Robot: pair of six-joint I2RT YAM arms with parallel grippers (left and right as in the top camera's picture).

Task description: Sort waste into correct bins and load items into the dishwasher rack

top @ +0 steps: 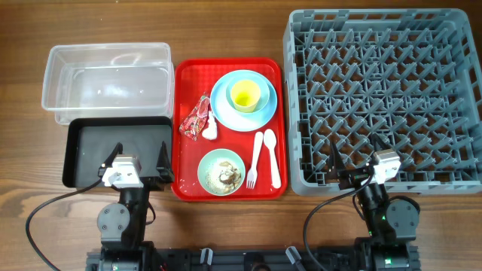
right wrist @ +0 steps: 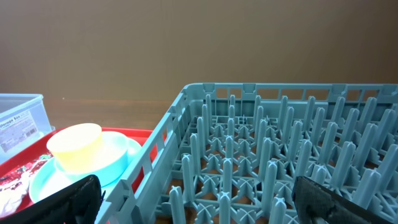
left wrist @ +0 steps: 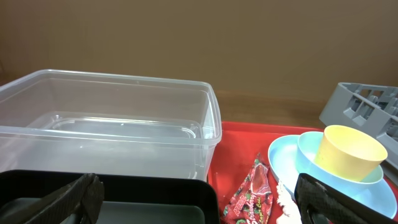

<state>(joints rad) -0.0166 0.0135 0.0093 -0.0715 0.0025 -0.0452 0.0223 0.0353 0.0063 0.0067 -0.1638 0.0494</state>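
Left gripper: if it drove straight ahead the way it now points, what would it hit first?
The left gripper would cross above the black tray and probably meet the near wall of the clear tub first; relative height is unclear.

Overhead looks straight down; low wrist views face forward, sharing the yellow cup (left wrist: 351,152)

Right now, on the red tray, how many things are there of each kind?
Plate: 1, light-blue plate
Bowls: 2, light-blue bowl, mint-green bowl
Cup: 1, yellow cup
Cutlery: 2, white fork, white spoon
Waste: 2, red snack wrapper, white crumpled scrap
Total: 8 (food inside the mint-green bowl not counted)
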